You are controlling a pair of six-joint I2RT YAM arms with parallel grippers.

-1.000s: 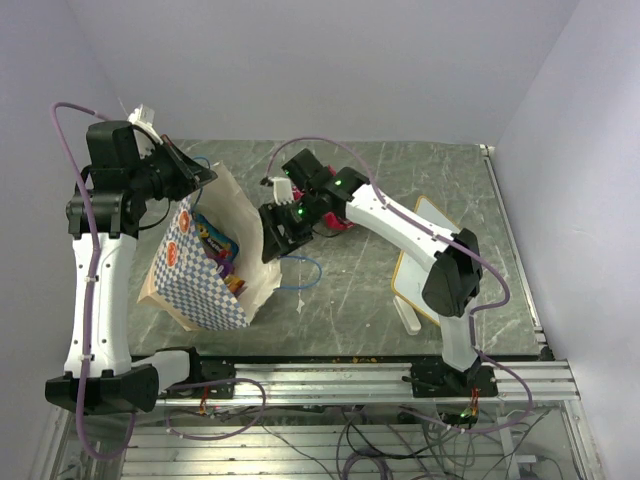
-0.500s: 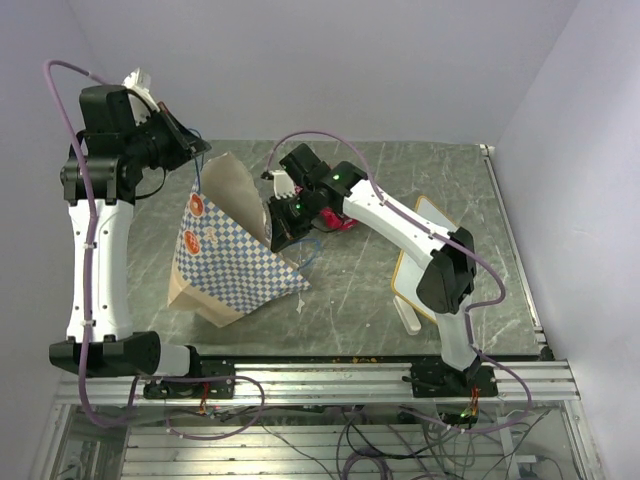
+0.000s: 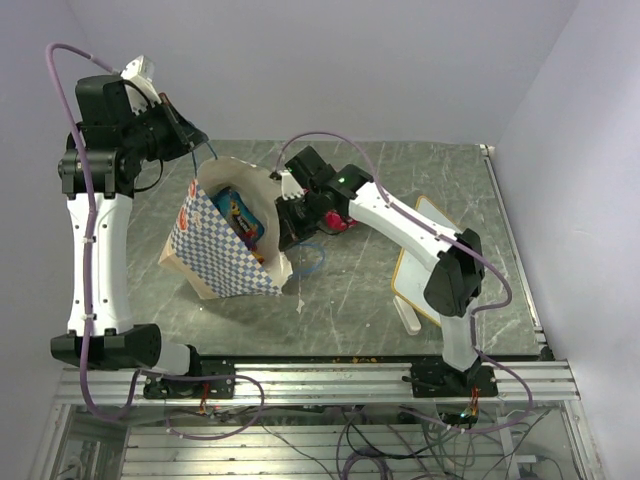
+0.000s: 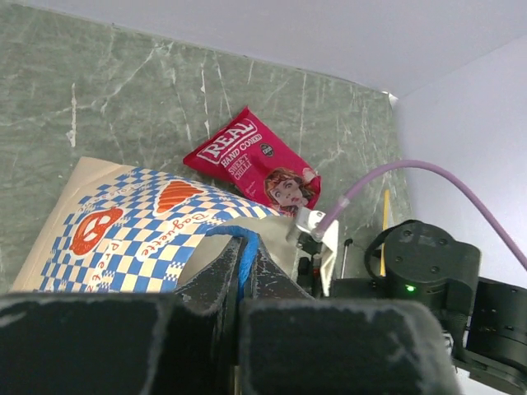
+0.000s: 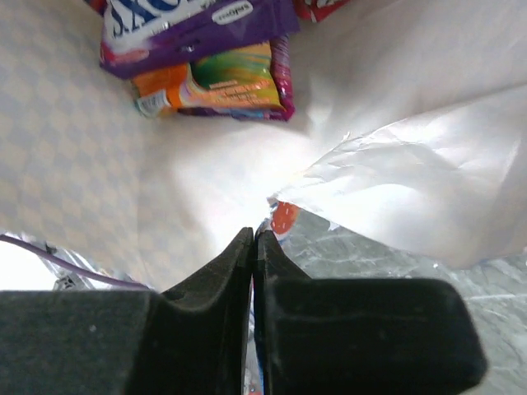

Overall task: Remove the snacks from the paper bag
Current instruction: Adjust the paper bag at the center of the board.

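Observation:
The blue-and-white checkered paper bag (image 3: 215, 262) stands tilted at the table's left, its mouth open upward. My left gripper (image 3: 193, 138) is raised above it and shut on a blue string handle (image 4: 242, 251). My right gripper (image 3: 288, 238) is shut on the bag's near rim (image 5: 272, 216). Inside lie snacks: a purple packet (image 5: 193, 25) and an orange one (image 5: 218, 86), also seen from above as colourful packets (image 3: 240, 215). A larger red bag with white lettering (image 4: 251, 160) lies on the table beyond the paper bag, partly hidden behind my right arm (image 3: 338, 222).
A wood-framed whiteboard (image 3: 425, 270) lies at the right, under my right arm's elbow. A loose blue string handle (image 3: 312, 258) trails on the green marbled table (image 3: 350, 290) beside the paper bag. Walls close in at the back and both sides.
The right gripper has shut on the bag's rim. The left gripper has stayed shut on the handle and risen slightly, and the bag has swung so that its mouth faces up.

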